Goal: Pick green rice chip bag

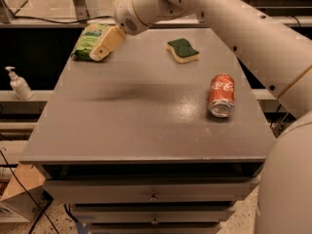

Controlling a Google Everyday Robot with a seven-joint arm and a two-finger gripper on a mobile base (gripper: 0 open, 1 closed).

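At the frame's left edge a white plastic pump bottle (pixel 18 84) stands beside the grey flat-topped table (pixel 146 126). On the table's upper-left corner lies the crinkly light-green rice chip bag (pixel 87 42), with the beige gripper (pixel 105 45) against its right side; whether it grips cannot be told. Further right lie a green-topped yellow sponge (pixel 183 50) and a red soda can (pixel 221 94) on its side.

I see my cream gripper (pixel 103 48) at the light-green rice chip bag (pixel 87 40) — sponge (pixel 183 50) dark-green over yellow, can (pixel 221 94) red, table (pixel 141 126) grey.
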